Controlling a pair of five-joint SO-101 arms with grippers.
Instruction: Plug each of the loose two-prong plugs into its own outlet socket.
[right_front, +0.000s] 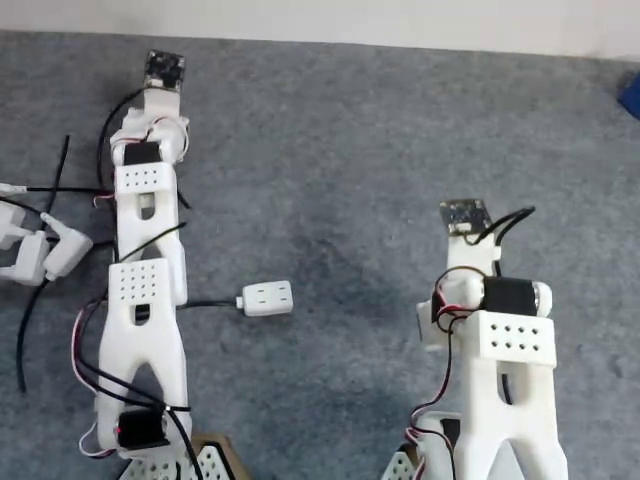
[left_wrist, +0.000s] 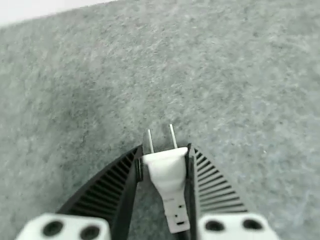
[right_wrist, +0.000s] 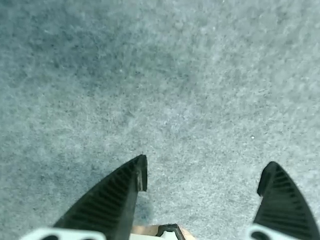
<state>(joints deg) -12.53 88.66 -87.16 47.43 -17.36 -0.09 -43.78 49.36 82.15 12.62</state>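
Left gripper (left_wrist: 165, 149) pinches white two-prong plug (left_wrist: 164, 172) squarely between its jaws, prongs poking out past the tips over grey mat (left_wrist: 225, 75). Right gripper (right_wrist: 206, 165) jaws spread wide, mat showing between them. Outlet socket (right_front: 266, 298) lies on the mat well behind the left jaws, between both arms.

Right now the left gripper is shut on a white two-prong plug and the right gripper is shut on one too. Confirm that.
Not quite. The right gripper is open and empty over the grey mat, as the right wrist view shows. The left gripper is indeed shut on a white two-prong plug.
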